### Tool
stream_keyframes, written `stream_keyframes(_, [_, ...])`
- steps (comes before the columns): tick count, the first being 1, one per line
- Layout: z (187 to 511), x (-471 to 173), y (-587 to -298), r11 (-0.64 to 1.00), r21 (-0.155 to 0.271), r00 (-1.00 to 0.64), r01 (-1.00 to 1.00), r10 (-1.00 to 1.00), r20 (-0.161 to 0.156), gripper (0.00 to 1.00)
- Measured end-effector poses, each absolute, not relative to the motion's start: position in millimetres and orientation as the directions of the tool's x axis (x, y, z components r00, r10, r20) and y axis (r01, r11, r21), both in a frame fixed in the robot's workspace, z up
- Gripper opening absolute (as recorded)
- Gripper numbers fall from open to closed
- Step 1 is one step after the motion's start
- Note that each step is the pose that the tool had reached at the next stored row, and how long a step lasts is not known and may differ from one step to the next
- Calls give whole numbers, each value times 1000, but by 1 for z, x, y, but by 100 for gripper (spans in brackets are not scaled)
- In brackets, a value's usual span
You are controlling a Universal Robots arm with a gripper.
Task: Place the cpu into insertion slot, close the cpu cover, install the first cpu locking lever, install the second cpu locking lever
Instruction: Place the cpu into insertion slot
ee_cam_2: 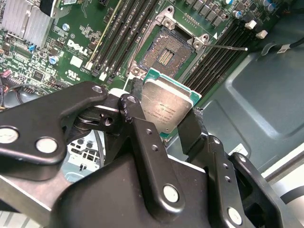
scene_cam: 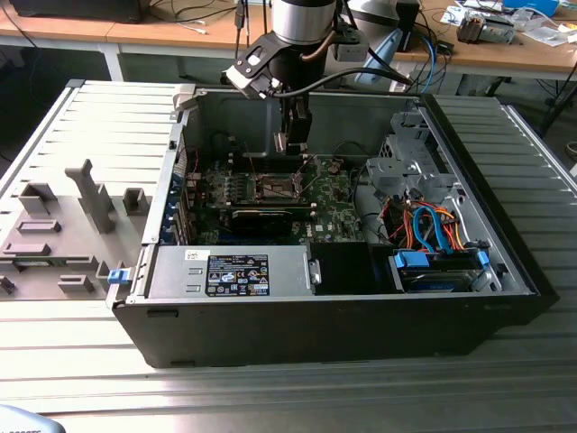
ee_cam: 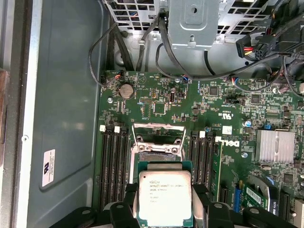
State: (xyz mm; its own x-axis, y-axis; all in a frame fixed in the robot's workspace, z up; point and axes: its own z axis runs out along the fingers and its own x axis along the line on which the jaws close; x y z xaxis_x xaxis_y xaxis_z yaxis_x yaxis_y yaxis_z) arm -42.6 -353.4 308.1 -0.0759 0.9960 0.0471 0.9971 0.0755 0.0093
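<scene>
Step in hand: CPU placement. The gripper (ee_cam_2: 161, 113) is clenched on the cpu (ee_cam_2: 167, 103), holding it above and apart from the insertion slot (ee_cam_2: 166, 51), which lies open and unfilled. Seating demands square alignment with the socket rim. Printed lettering marks the chip face and the motherboard (ee_cam: 199, 95); not transcribed.

A ribbed grey metal table (scene_cam: 361, 397) carries an open black computer case (scene_cam: 325, 329) lying on its side. A grey panel (scene_cam: 99, 153) with moulded brackets lies flat just beside the case, toward the exterior view's left.
</scene>
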Motion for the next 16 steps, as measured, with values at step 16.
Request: stream_keyframes(16, [308, -43, -353, 64, 9, -64, 998, 997, 47, 54])
